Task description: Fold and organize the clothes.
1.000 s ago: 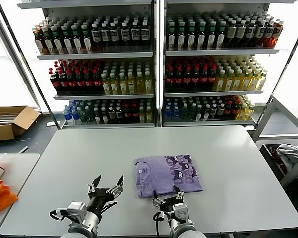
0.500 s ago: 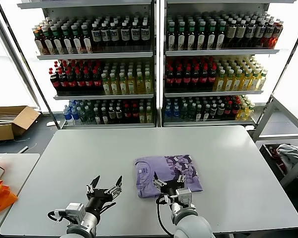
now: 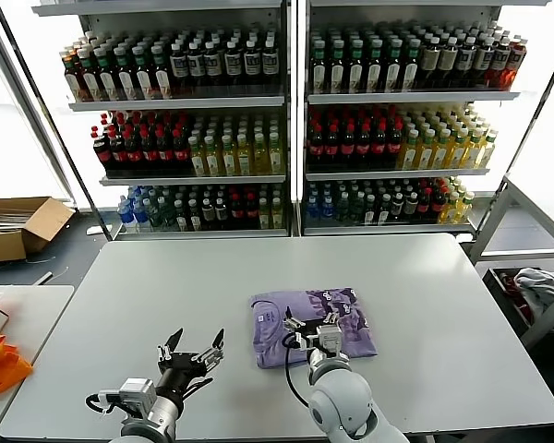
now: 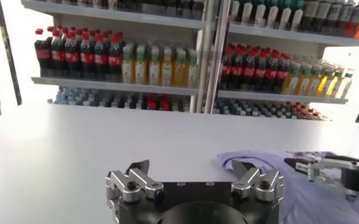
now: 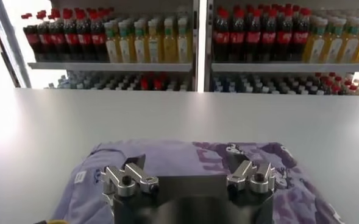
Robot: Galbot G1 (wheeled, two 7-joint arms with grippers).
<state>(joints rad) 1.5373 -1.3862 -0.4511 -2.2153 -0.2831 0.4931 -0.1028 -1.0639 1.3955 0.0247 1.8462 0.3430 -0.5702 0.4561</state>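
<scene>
The right gripper [image 3: 311, 327] is positioned over the near part of the folded T-shirt [image 3: 309, 324], with its jaws spread wide and nothing held between them. Whether the fingertips touch the fabric cannot be told. This placement suggests the arm is set either to press the fold flat or to take hold of the cloth for tidying.

The left gripper [image 3: 190, 351] is held low over bare table [image 3: 166, 286] just to the shirt's left, also fully spread and empty. It appears to be waiting clear of the garment so the other arm has room.

The lavender T-shirt is laid as a compact rectangle near the table's middle, toward the robot's edge. A small white neck label [image 3: 264, 315] is seen on its left portion and a dark purple print on its right. Folding looks largely done.

Behind the table, shelves [image 3: 286, 101] of bottled drinks are lined up.
</scene>
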